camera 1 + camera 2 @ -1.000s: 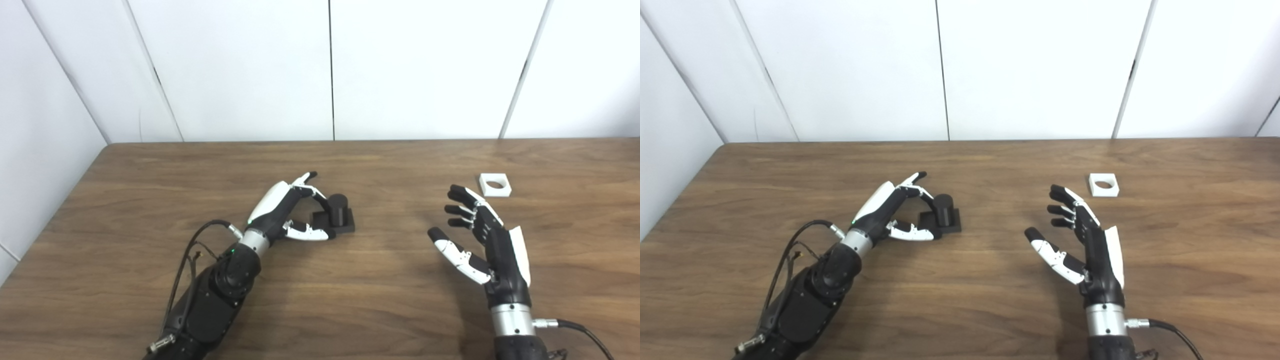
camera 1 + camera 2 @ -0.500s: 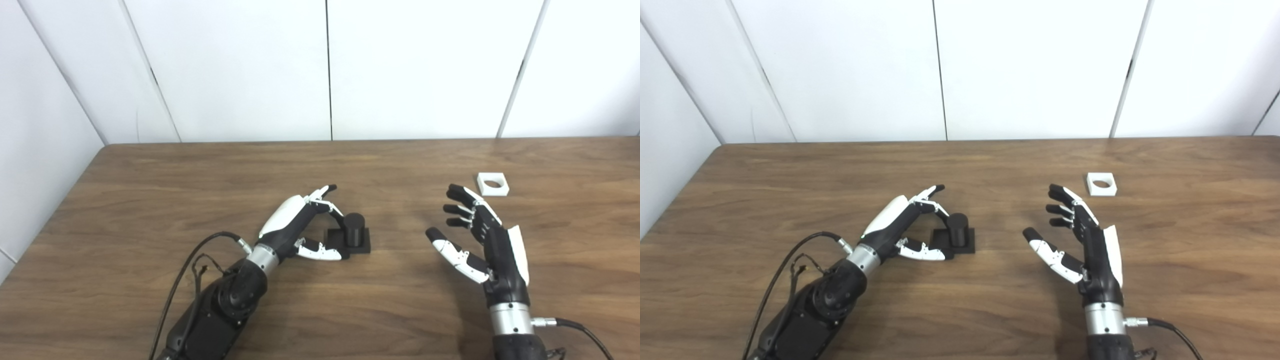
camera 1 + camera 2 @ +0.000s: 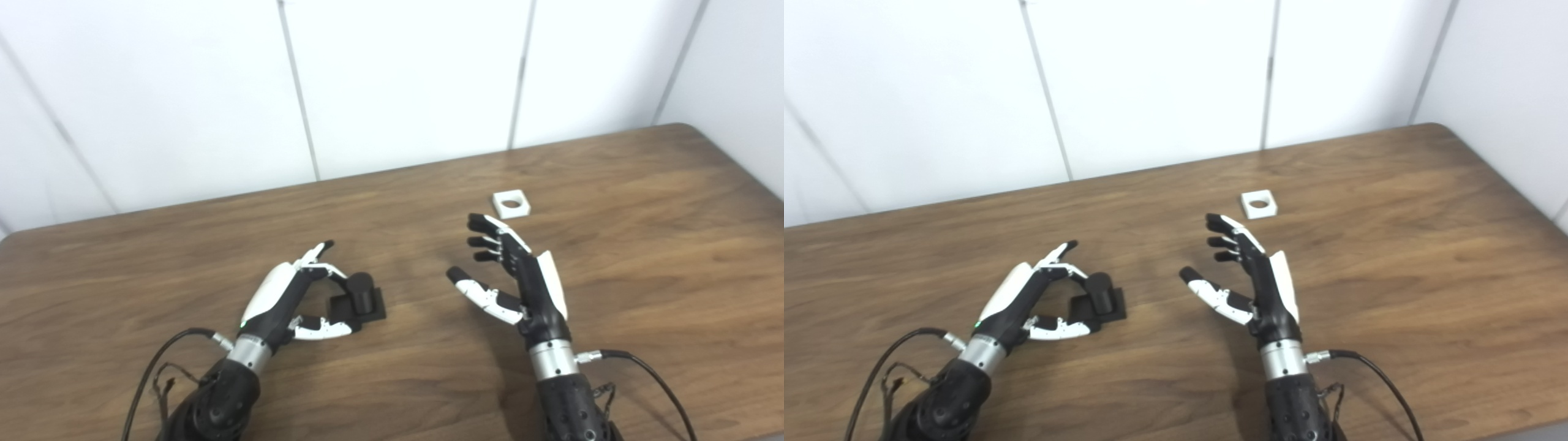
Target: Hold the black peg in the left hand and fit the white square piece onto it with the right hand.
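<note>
My left hand curls loosely around the matte black cylindrical peg on its flat square base, not clenched on it. My right hand hovers spread and empty. The white square plastic piece with a round hole lies farther back on the wood-grain bench.

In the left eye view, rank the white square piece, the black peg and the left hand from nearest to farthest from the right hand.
1. White square piece, just beyond the right hand.
2. Black peg, to its left.
3. Left hand, farther left, beside the peg.
</note>
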